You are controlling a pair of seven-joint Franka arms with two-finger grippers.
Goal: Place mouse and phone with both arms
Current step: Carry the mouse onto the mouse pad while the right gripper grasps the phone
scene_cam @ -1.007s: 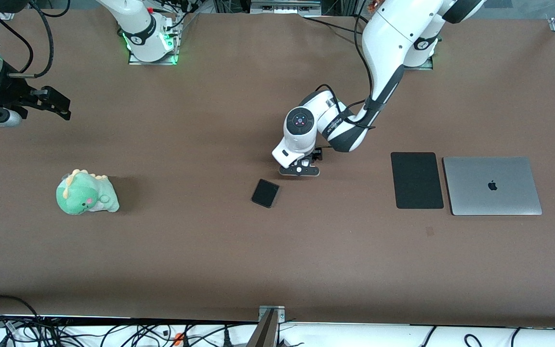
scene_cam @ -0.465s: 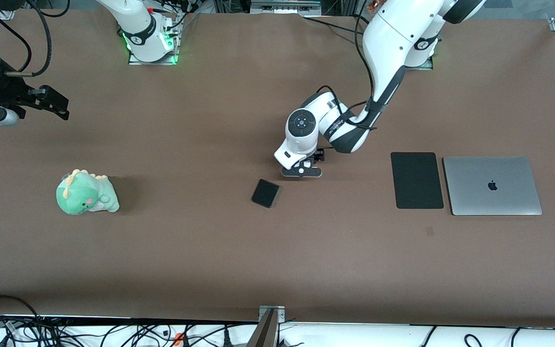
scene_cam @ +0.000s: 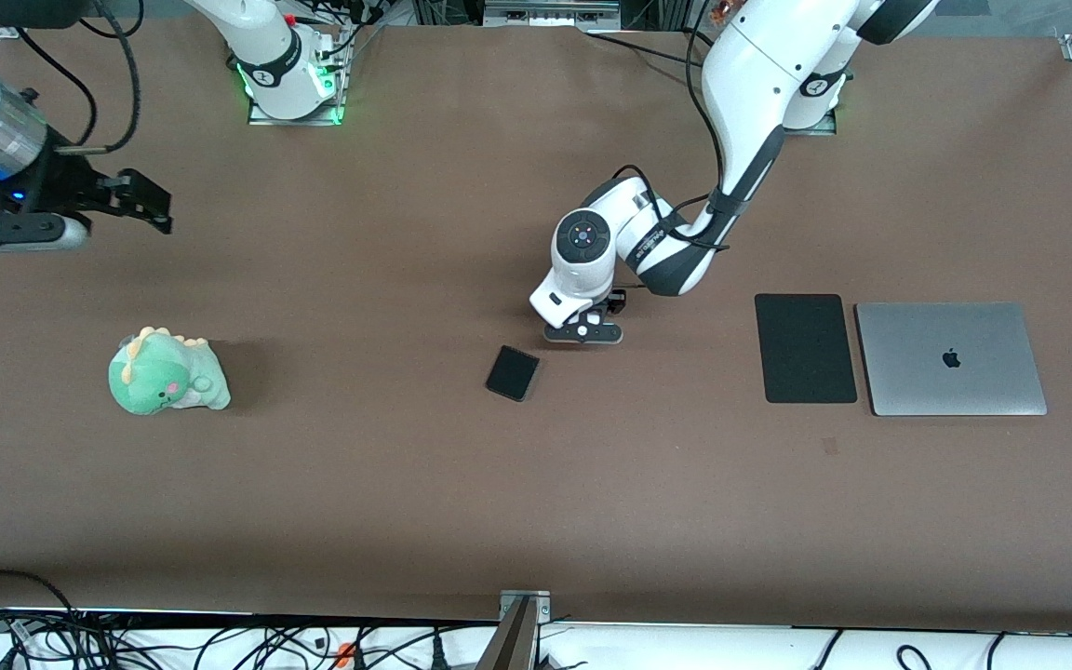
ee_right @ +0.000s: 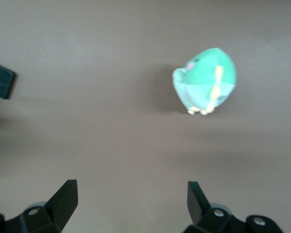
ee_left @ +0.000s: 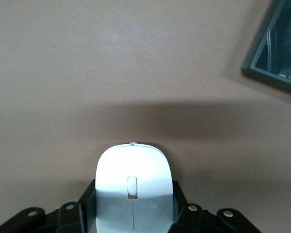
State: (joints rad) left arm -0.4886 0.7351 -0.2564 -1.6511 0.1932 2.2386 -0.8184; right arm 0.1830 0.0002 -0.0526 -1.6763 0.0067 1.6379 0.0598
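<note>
My left gripper point(scene_cam: 582, 331) is low over the middle of the table, shut on the white mouse point(ee_left: 133, 187), with a black finger against each of its sides. The mouse is hidden under the hand in the front view. The black glossy phone point(scene_cam: 512, 372) lies flat on the table beside this gripper, slightly nearer the front camera; its corner also shows in the left wrist view point(ee_left: 277, 53). My right gripper point(scene_cam: 156, 203) hangs open and empty over the right arm's end of the table; its open fingers show in the right wrist view point(ee_right: 133, 194).
A green plush dinosaur point(scene_cam: 167, 372) sits toward the right arm's end, also in the right wrist view point(ee_right: 205, 80). A matte black mouse pad point(scene_cam: 805, 348) and a closed silver laptop point(scene_cam: 951, 358) lie side by side toward the left arm's end.
My right gripper has moved a little toward the middle of the table. My left gripper with the mouse has shifted only slightly. The phone has not moved.
</note>
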